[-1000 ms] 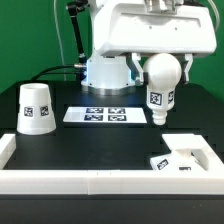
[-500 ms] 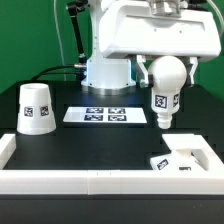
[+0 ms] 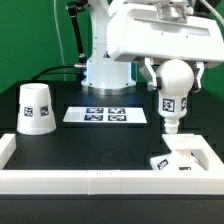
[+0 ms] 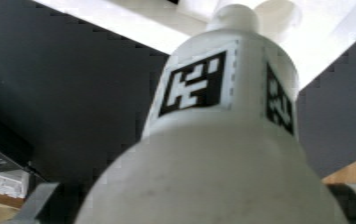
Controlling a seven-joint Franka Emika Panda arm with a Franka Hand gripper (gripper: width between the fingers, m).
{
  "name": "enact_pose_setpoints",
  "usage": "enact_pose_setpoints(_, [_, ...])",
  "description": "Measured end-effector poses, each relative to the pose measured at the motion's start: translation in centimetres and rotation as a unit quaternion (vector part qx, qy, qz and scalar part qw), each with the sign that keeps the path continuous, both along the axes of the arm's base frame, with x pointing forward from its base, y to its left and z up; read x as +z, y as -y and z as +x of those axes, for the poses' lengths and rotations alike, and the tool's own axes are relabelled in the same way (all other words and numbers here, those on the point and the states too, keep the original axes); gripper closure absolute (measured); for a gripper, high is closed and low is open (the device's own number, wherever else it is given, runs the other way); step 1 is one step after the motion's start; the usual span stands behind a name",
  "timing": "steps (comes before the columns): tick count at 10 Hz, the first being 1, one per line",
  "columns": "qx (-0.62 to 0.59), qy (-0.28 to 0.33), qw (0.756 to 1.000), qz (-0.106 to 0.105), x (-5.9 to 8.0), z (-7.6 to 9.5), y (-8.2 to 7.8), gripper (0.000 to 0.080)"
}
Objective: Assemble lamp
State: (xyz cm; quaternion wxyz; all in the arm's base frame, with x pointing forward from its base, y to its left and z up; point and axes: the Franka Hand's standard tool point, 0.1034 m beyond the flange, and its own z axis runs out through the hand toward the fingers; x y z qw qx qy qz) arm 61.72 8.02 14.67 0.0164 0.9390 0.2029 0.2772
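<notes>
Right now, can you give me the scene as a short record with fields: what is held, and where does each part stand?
gripper: shut on the bulb, one finger on each side of its ball
bulb: upright, ball up, stem down, in the air over the base, apparently not touching it
base: flat on the table, at the exterior view's right
shade: on the table at the exterior view's left, wide end down, apart from the other parts
marker board: flat on the table, between shade and base
bulb in base: not yet
</notes>
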Motion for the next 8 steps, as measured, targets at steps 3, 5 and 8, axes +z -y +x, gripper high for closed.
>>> enact_pose_setpoints(3, [-0.002, -0.003, 1.000, 0.003, -0.21, -0.10, -0.28, 0.0223])
enact_pose_setpoints(5, [0.000, -0.003, 1.000, 0.003, -0.26, -0.10, -0.57, 0.0223])
enact_pose_setpoints(8, [0.002, -0.006, 1.000, 0.004, -0.76, -0.12, -1.01, 0.0223])
